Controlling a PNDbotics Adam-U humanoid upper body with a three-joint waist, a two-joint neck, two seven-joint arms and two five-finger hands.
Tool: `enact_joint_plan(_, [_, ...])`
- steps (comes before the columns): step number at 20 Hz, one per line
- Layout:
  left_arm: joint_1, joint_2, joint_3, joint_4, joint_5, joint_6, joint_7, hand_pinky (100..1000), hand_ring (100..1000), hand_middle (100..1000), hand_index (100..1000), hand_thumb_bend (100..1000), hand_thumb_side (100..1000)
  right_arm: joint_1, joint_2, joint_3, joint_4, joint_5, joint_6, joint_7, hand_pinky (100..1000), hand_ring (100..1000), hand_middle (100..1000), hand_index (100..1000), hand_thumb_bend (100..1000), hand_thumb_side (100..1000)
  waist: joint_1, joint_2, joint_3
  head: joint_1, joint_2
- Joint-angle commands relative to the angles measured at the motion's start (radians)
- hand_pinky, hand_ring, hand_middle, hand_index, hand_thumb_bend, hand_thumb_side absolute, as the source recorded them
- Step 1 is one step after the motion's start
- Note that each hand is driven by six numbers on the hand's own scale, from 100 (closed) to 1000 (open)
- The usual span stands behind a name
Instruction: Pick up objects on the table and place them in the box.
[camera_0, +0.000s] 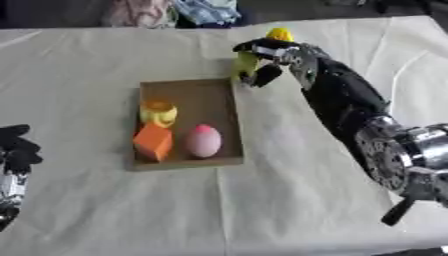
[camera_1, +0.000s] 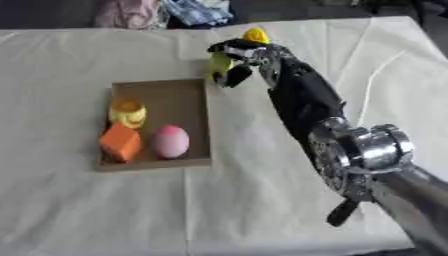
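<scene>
Right hand (camera_0: 267, 57) reaches across the worktop (camera_0: 289, 200) to the box's (camera_0: 188, 162) 1 o'clock corner, fingers curled round a yellow-green object (camera_0: 246, 64); kind not discernible. It stands on the table just beside the rim, likely about to be carried over it. Already inside the box: yellow cup (camera_0: 158, 113) at 9 o'clock, orange block (camera_0: 153, 142) at 7, pink ball (camera_0: 203, 141) at 5, leaving the far half free. Left hand (camera_0: 16, 150) idle at the worktop's 8 o'clock edge, fingers relaxed.

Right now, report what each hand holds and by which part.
The right hand is curled around a yellow-green object near its middle, beside the box. The left hand holds nothing.
</scene>
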Motion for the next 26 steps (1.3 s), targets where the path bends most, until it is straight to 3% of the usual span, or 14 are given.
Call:
enact_joint_plan(1, [-0.007, 0.009, 0.011, -0.015, 0.003, -0.002, -0.002, 678, 548, 555, 806, 100, 611, -0.020, -0.014, -0.008, -0.032, -0.018, -0.012, -0.017, 780, 715, 822, 963, 100, 212, -0.013, -0.013, 0.002, -0.004, 0.005])
enact_joint_plan(3, [-0.007, 0.009, 0.011, -0.015, 0.004, -0.001, -0.002, 678, 547, 555, 806, 100, 611, -0.020, -0.012, -0.016, -0.049, -0.031, -0.025, -0.031, 735, 646, 777, 950, 100, 205, -0.013, -0.013, 0.002, -0.005, 0.005])
enact_joint_plan(7, [-0.008, 0.009, 0.012, -0.015, 0.005, 0.000, -0.001, 678, 547, 555, 806, 100, 611, -0.030, 0.001, -0.030, -0.115, -0.083, -0.082, -0.015, 708, 601, 766, 944, 100, 198, -0.013, -0.014, -0.001, -0.006, 0.005])
enact_joint_plan(13, [-0.009, 0.008, 0.013, -0.015, 0.008, 0.002, -0.001, 678, 553, 554, 806, 100, 612, -0.053, 0.027, -0.008, -0.252, -0.216, -0.223, 0.167, 719, 612, 778, 951, 100, 198, -0.013, -0.013, -0.010, -0.012, 0.005])
enact_joint_plan(22, [-0.007, 0.006, 0.016, -0.015, 0.005, 0.007, 0.002, 679, 557, 554, 806, 100, 613, -0.043, 0.043, 0.147, -0.332, -0.419, -0.440, 0.451, 735, 647, 796, 961, 100, 217, -0.014, -0.012, -0.023, -0.013, 0.005])
enact_joint_plan(26, [-0.007, 0.006, 0.017, -0.015, 0.004, 0.009, 0.002, 679, 557, 558, 806, 100, 614, -0.025, 0.054, 0.216, -0.324, -0.426, -0.472, 0.548, 744, 670, 807, 966, 100, 244, -0.016, -0.013, -0.025, -0.014, 0.005])
